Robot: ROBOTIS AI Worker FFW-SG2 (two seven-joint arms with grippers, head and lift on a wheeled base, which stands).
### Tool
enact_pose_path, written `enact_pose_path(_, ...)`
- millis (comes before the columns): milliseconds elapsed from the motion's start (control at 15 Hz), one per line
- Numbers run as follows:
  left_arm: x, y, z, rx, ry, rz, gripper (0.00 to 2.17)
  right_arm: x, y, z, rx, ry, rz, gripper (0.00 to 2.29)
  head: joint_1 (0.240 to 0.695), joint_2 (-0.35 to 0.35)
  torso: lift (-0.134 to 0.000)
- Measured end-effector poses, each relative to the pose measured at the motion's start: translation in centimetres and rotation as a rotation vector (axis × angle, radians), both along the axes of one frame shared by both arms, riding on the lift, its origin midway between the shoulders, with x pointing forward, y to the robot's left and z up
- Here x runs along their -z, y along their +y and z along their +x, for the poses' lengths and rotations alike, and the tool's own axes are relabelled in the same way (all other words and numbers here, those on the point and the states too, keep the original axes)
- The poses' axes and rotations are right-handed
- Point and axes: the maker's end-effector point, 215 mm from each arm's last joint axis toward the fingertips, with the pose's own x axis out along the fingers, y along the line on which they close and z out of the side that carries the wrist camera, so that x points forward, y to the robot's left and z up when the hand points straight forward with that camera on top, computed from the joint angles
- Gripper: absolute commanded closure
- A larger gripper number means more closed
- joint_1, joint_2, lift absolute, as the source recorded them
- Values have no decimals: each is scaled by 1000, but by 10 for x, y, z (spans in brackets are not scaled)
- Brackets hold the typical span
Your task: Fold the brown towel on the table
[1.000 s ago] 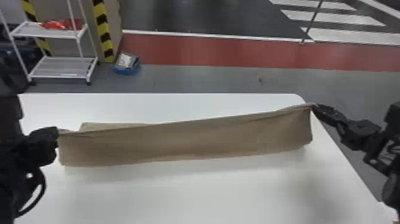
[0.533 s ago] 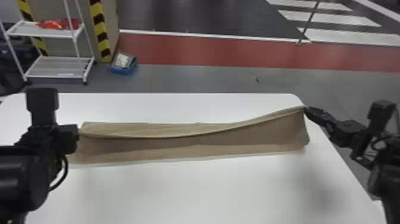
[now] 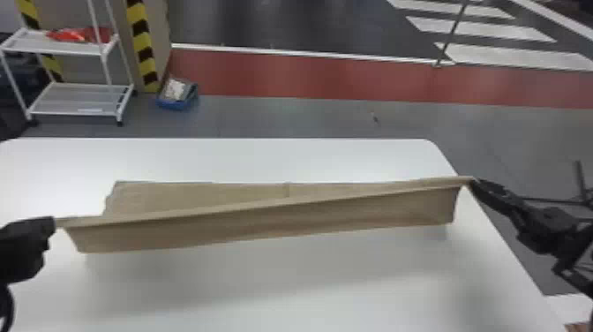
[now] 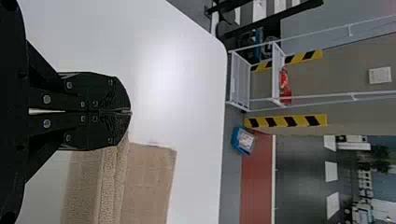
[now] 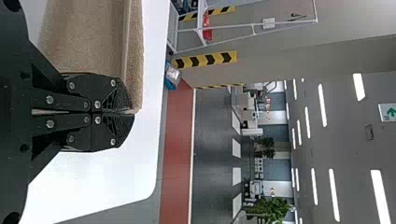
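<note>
The left gripper [image 3: 50, 224], nearest, has its 2 fingers pinching 1 end of the brown towel's [image 3: 264, 220] raised edge, probably right at the corner. A little farther, the right gripper's [image 3: 474, 182] 2 fingers pinch the other end. The towel stretches between them above the white table [image 3: 309, 291], 1 layer behind the raised edge. Beyond stand a white rack [image 3: 79, 99] and a blue bin [image 3: 176, 104].

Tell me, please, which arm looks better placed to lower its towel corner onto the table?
Left, probably: the left gripper holds its corner of the towel over the table, while the right gripper appears right at the table's right edge.
</note>
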Motion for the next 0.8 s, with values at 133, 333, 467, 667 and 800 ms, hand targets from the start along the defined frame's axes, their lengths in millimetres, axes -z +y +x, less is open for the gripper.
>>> enact_pose_path(133, 3, 4, -35, -8, 68, 4, 1771, -3, 6, -30, -11, -4, 14, 1588, 695, -167, -118)
enact_pose_path(333, -2, -3, -41, 9, 79, -3, 1767, -2, 7, -42, 2, 18, 31, 1588, 695, -174, -118)
enact_pose_path(467, 0, -17, -23, 38, 79, -14, 1767, -1, 6, -31, 15, 39, 45, 1588, 695, -190, -118)
enact_pose_path(667, 8, -40, 17, 77, 87, -9, 1767, 2, -2, -8, 44, 73, 69, 1588, 695, -206, -118)
enact_pose_path(800, 11, -49, 42, 89, 80, -4, 1767, 7, -13, 8, 73, 86, 78, 1588, 695, -224, -118)
